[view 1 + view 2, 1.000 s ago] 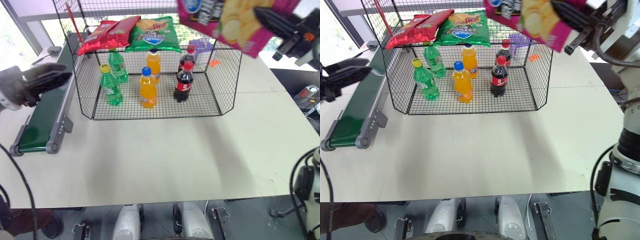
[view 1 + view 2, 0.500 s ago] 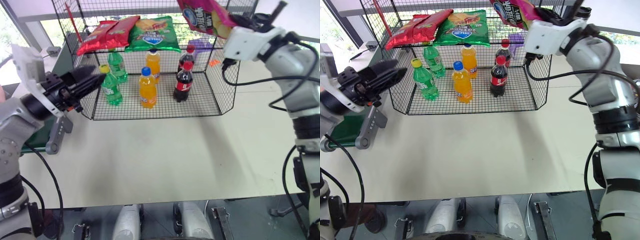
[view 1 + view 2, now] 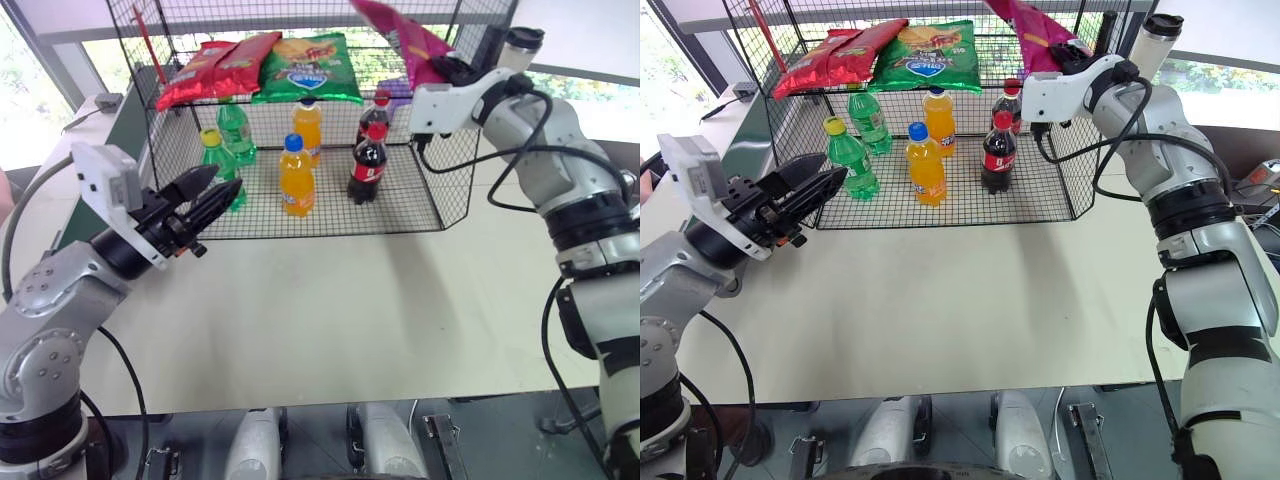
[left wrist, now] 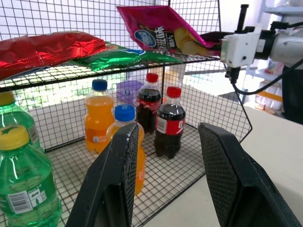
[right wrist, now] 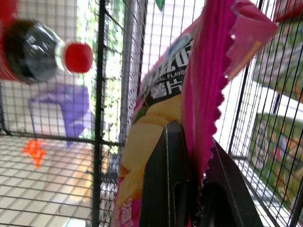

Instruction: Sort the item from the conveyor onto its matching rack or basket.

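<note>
L gripper (image 3: 215,190) sits at the left of the head view, a little above mid-height, fingers spread w/ nothing between them, tips just short of the wire rack (image 3: 440,215) front-left corner. Pale table (image 3: 330,320) fills the lower half; broad bare stretch in front of the rack and to its right.

Rack is centre-top of the frame, box of black grid. Floor level holds: two green bottles (image 3: 222,172) at left, one behind the other; two orange bottles (image 3: 295,178) mid; two cola bottles (image 3: 367,165) right of those, red caps. A purple thing (image 4: 129,91) stands at the back, can't tell what it is. Bottles all upright, near each other but w/ gaps. Front-right part of the floor is bare.

Upper shelf: red crisp bags (image 3: 215,68) lying at left, green crisp bag (image 3: 307,68) beside them mid-shelf, edges touching or overlapping. Right part of the shelf is free.

R gripper (image 3: 445,70) at upper right, by the rack's right top edge, fingers pinched shut on the pink crisp bag (image 3: 400,35). Bag hangs in the air above the shelf's right end, tilted, edge-on in the head view; left wrist view shows its logo face.

Conveyor (image 3: 120,120) runs along the far left beside the rack, mostly hidden behind the L arm. Windows w/ greenery beyond the table at top.
</note>
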You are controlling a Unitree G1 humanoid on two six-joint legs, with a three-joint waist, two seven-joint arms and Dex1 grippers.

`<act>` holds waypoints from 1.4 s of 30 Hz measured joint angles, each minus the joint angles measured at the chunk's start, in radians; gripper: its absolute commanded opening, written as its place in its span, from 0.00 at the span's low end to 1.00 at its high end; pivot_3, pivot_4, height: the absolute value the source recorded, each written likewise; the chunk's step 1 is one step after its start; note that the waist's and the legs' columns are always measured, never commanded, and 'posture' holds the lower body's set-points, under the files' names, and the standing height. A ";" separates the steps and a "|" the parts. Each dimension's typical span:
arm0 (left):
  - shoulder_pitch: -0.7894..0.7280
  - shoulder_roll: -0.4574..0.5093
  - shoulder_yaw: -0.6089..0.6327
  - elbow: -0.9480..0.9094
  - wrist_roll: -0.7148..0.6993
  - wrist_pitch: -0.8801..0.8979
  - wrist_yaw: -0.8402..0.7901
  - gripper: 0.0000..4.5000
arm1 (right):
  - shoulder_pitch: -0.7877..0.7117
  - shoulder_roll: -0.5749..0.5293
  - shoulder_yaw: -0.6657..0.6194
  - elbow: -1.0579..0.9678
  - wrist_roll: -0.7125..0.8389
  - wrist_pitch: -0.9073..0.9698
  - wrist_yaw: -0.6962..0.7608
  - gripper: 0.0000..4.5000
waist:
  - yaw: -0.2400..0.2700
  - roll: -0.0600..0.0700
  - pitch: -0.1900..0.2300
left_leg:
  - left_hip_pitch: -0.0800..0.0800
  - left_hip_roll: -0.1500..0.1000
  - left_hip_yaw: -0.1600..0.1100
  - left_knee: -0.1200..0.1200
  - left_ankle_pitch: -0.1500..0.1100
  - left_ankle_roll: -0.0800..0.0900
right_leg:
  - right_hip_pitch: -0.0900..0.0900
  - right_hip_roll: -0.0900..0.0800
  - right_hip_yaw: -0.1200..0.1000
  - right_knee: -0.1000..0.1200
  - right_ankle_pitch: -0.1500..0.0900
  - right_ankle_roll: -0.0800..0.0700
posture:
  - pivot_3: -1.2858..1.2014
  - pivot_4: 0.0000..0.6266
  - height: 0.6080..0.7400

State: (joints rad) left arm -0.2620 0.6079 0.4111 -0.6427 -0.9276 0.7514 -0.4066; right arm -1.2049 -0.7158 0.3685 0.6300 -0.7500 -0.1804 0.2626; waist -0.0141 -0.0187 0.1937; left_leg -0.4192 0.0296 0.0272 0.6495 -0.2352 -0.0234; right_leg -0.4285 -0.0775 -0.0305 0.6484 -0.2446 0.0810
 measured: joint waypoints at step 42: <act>0.019 -0.032 -0.087 0.119 0.064 -0.092 -0.037 0.46 | 0.082 0.048 -0.036 -0.175 -0.001 0.152 0.144 0.39 | 0.001 0.000 0.000 | 0.001 -0.001 0.000 0.000 0.000 0.000 | 0.001 0.000 0.000 0.000 0.000 0.001 | 0.52 0.24 1.00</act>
State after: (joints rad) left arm -0.2431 0.5756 0.3246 -0.5241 -0.8637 0.6592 -0.4439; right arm -1.1231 -0.6681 0.3322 0.4549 -0.7508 -0.0287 0.4068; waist -0.0135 -0.0187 0.1936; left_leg -0.4185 0.0290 0.0270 0.6494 -0.2352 -0.0233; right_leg -0.4276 -0.0777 -0.0307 0.6481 -0.2443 0.0817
